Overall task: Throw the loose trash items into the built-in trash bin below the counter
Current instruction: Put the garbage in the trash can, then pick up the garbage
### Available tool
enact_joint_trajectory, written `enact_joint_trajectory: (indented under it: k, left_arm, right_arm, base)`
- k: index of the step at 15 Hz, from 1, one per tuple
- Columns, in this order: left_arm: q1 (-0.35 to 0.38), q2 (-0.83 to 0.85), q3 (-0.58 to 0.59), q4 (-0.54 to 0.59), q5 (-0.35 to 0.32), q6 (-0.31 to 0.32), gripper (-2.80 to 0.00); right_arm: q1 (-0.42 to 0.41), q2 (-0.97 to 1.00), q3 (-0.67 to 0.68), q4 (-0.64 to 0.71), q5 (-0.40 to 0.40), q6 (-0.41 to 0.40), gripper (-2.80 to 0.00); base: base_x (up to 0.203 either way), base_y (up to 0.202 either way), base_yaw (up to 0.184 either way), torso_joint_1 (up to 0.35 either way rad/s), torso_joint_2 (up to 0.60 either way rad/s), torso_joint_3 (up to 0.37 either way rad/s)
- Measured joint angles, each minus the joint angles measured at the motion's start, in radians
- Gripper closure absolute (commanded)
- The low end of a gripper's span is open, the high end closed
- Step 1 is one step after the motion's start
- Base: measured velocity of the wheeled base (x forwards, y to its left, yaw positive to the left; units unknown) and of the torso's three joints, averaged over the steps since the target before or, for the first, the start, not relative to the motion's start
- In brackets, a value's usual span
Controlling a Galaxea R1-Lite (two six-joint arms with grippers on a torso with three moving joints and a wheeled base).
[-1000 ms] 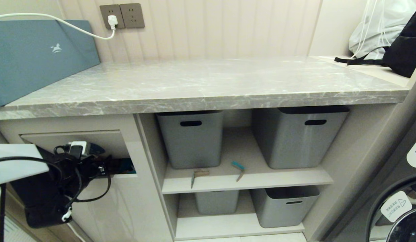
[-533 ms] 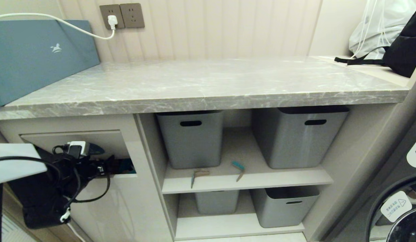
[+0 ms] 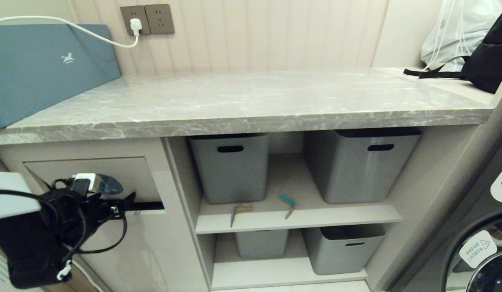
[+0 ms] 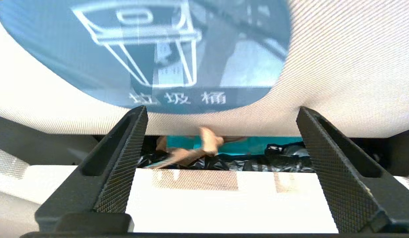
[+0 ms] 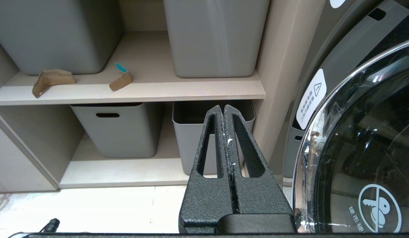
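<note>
Trash bin flap sticker reading 垃圾桶, left gripper fingers apart, right gripper fingers together

Left gripper has backed off the flap (slot narrower)

Left gripper standing wide apart before the bin flap, blue sticker showing a white bin icon, tan cardboard scrap lying in the gap below, over black liner.
</note>
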Motion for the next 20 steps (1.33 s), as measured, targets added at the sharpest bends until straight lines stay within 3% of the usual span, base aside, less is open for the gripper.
enact_joint_trajectory:
  k: [8,9,10,20]
  left_arm:
    - [0.006,-0.015,-0.008,0.000,0.002,0.001,-2.80]
    - [0.008,-0.034,0.014,0.001,0.002,0.001,-1.85]
    - [0.009,-0.059,0.040,0.000,0.003,0.001,0.00]
    - [0.001,-0.346,0.304,0.001,-0.006,-0.006,0.00]
  right_arm:
    - [0.000,0.000,0.000,0.000,0.000,0.000,0.00]
    - [0.000,0.000,0.000,0.000,0.000,0.000,0.00]
    - [0.000,0.000,0.000,0.000,0.000,0.000,0.00]
    - [0.000,0.000,0.000,0.000,0.000,0.000,0.00]
  base:
    - [0.000,0.000,0.000,0.000,0.00,0.000]
    - [0.000,0.000,0.000,0.000,0.00,0.000]
    - [0.000,0.000,0.000,0.000,0.00,0.000]
    - [0.000,0.000,0.000,0.000,0.00,0.000]
